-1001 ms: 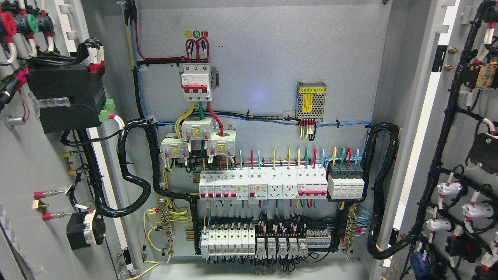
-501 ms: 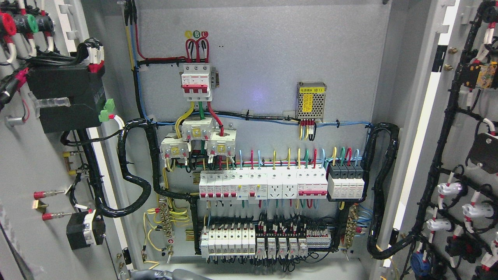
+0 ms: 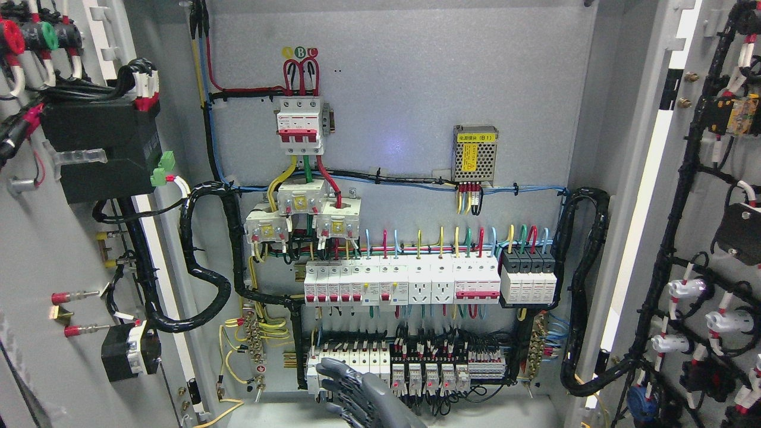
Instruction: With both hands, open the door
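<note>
Both doors are swung wide open. The left door (image 3: 41, 249) fills the left edge of our view and the right door (image 3: 689, 137) fills the right edge. Each shows its inner face, hung with black cable bundles and fittings. Between them the cabinet (image 3: 416, 89) is open to us: a red-and-white main breaker (image 3: 302, 126) high on the back panel, a small meshed power supply (image 3: 475, 153) to its right, and two rows of breakers below.

One grey hand (image 3: 365, 395) shows at the bottom edge, near the middle, in front of the lower row (image 3: 440, 371) at the cabinet's bottom. Its arm enters so close to the centre that we cannot say whether it is the left or the right. Its fingers (image 3: 330, 370) are spread and point up and to the left, holding nothing. We cannot tell whether they touch the breakers behind them. The hand is well apart from both doors.
</note>
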Robot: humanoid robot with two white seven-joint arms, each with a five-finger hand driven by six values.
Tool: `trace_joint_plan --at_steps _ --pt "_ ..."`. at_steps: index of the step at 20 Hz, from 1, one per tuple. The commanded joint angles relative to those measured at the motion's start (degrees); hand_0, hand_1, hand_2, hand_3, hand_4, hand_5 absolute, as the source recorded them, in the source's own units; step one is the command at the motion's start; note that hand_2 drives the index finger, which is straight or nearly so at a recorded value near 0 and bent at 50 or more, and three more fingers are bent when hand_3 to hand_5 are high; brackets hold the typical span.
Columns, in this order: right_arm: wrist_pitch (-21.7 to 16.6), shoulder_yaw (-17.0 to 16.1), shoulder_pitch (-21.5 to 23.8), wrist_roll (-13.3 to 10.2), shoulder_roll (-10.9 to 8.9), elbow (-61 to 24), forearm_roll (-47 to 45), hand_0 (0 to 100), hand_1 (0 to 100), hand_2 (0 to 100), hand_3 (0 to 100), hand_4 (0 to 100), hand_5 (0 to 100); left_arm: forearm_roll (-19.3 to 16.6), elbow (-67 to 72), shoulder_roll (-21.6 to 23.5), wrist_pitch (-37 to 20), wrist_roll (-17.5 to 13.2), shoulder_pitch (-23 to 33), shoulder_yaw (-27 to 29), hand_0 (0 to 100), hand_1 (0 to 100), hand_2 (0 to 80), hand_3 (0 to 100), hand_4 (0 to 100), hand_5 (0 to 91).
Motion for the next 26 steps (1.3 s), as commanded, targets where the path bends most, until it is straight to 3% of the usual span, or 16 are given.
trace_joint_plan --at_steps 1,6,9,12,19,21,24,26 --pt "-5.7 -8.1 8.7 -1.2 -5.95 -8.5 -0.3 19 0 0 0 0 0 2.9 -18.3 5.9 -0.7 0.1 -0.3 -1.9 0 0 0.0 0 0 0.0" --pt "-14.3 -10.3 16.3 -1.1 -11.84 -12.0 -0.4 19 0 0 0 0 0 2.9 -21.8 7.1 -3.9 0.1 -1.4 -2.1 0 0 0.0 0 0 0.0" --pt "-18.0 -11.8 19.3 -0.8 -12.29 -13.0 -0.4 19 0 0 0 0 0 2.9 -24.4 7.1 -4.1 0.1 -2.9 -2.1 0 0 0.0 0 0 0.0" --pt "-25.4 -12.2 21.8 -0.9 -12.90 -12.9 -0.3 19 0 0 0 0 0 2.9 -25.3 7.0 -4.2 0.1 -4.9 -2.3 0 0 0.0 0 0 0.0" --pt "-34.7 -16.2 27.3 -0.6 -16.59 -13.7 0.3 19 0 0 0 0 0 2.8 -27.4 6.8 -4.8 0.1 -10.3 -5.2 0 0 0.0 0 0 0.0" --pt "-38.3 -16.4 28.0 -0.5 -18.26 -13.7 0.5 19 0 0 0 0 0 2.7 -27.6 6.8 -7.4 0.1 -10.9 -5.3 0 0 0.0 0 0 0.0" --pt "-42.9 -18.1 30.1 -0.5 -21.07 -13.6 6.9 19 0 0 0 0 0 2.6 -27.7 6.9 -10.9 0.1 -11.6 -5.3 0 0 0.0 0 0 0.0" --pt "-45.2 -19.2 31.4 -0.7 -21.52 -13.6 10.7 19 0 0 0 0 0 2.6 -27.7 6.8 -11.0 0.1 -12.6 -5.3 0 0 0.0 0 0 0.0"
